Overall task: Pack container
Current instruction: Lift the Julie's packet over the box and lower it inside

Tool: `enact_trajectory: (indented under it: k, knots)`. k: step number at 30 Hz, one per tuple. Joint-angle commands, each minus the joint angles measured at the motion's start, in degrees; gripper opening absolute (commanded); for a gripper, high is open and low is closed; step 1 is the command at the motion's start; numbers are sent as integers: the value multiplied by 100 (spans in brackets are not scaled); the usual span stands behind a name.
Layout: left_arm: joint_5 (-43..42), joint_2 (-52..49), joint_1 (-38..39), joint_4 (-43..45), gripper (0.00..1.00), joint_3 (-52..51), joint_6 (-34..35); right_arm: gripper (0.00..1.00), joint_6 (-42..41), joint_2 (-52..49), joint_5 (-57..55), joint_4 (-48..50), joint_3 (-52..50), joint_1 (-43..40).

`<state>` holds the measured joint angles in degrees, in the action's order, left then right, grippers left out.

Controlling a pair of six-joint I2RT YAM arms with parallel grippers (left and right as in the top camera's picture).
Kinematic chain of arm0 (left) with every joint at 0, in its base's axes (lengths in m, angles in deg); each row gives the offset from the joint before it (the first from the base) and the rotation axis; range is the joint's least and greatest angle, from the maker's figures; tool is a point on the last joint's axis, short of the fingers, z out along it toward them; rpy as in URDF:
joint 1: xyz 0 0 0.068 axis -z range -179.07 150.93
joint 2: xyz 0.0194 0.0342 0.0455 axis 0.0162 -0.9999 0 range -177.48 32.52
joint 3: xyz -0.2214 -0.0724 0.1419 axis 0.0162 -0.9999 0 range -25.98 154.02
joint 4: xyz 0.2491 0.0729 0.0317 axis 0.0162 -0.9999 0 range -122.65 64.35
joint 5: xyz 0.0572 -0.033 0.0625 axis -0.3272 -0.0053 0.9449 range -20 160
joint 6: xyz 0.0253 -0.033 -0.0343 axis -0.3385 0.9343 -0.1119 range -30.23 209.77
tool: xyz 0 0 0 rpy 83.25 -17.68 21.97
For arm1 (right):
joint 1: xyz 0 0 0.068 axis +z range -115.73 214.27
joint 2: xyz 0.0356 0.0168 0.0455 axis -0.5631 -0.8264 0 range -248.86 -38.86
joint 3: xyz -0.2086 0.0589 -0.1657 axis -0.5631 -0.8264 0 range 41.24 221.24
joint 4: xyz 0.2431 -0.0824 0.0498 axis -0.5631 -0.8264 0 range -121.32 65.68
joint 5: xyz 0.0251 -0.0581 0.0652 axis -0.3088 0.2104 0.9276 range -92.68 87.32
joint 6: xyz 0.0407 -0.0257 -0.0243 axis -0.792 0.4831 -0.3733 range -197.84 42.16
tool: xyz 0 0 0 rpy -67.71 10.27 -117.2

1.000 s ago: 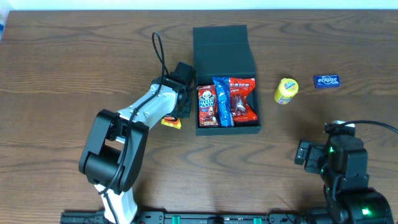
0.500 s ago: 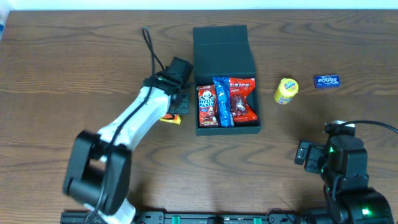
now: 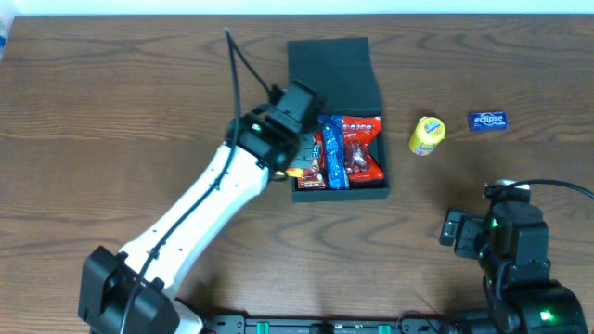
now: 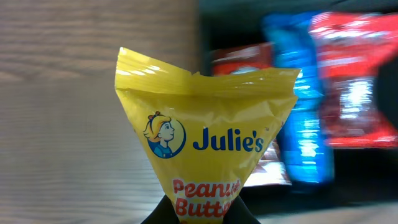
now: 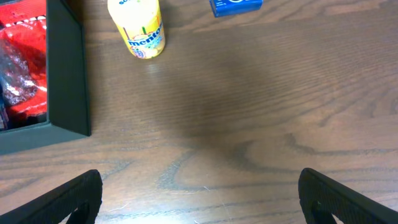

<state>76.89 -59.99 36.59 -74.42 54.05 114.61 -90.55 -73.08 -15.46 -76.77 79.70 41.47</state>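
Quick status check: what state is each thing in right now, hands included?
container: lid open, three snack packets inside.
Julie's packet: held, at the container's left edge, not in yet.
left hand: shut on Julie's packet.
right hand: open, empty.
Mentos bottle: on the table, unpacked.
Eclipse pack: flat on the table, unpacked.

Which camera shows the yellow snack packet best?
The left wrist view: the yellow packet fills the frame and its Julie's label reads clearly. Overhead shows only a yellow-orange sliver of it beside the arm; the right wrist view misses it.
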Motion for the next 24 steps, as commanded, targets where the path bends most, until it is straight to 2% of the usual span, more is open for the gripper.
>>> enact_trajectory:
  k: [1, 9, 15, 24]
  knots:
    - [144, -28, 365, 87, 13, 275, 682, 99, 52, 13, -26, 11, -2, -48]
    - [131, -1156, 800, 269, 13, 863, 1355, 99, 52, 13, -26, 13, -2, -48]
    - [-98, -2037, 787, 273, 13, 1482, 1381, 99, 55, 13, -26, 13, -2, -48]
    - [-208, -2455, 748, 278, 13, 1552, 1663, 99, 55, 13, -26, 13, -2, -48]
